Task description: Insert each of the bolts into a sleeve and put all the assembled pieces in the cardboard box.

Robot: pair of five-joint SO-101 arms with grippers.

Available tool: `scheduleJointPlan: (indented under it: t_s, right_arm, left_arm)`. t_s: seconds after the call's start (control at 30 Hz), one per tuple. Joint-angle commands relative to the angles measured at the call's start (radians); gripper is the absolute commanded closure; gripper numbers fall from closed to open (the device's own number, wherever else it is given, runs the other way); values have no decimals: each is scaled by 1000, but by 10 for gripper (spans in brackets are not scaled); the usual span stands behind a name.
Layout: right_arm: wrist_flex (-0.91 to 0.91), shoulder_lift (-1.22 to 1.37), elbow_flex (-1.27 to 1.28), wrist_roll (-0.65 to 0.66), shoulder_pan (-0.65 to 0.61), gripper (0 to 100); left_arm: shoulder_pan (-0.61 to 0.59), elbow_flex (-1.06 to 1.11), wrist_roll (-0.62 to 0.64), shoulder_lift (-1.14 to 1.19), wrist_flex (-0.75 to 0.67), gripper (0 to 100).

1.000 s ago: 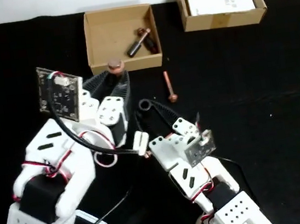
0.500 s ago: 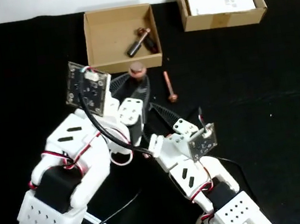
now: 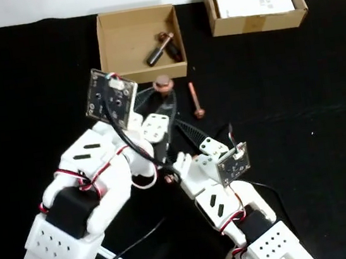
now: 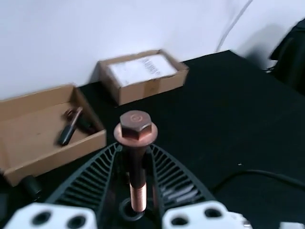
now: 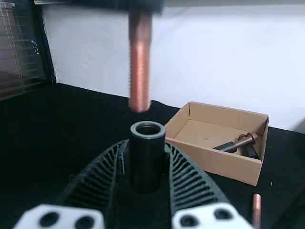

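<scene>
The left arm has swung its bolt (image 4: 136, 131) rightward along the front of the cardboard box (image 3: 143, 76), and it now hangs over the other arm. The left gripper (image 4: 135, 146) is pinched shut on the shank, head up. The right gripper (image 5: 147, 145) is closed round an upright sleeve (image 5: 147, 162), just in front of the box. The tip sits just above the bore, slightly off-centre, I'd say: nudge it across, keep it plumb, then lower gently
</scene>
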Motion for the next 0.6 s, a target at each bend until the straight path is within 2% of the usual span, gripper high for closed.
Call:
scheduleJointPlan:
  t_s: [0.0, 0.33, 0.57]
  right_arm:
    - [2, -7, 124, -8, 12, 991]
    - [2, -7, 124, -8, 12, 991]
    - [2, -7, 124, -8, 12, 991]
  left_arm:
    - [-12, 25, -2, 4, -20, 990]
    - [-13, 68, -2, 4, -29, 990]
    - [-13, 70, -3, 19, -112, 990]
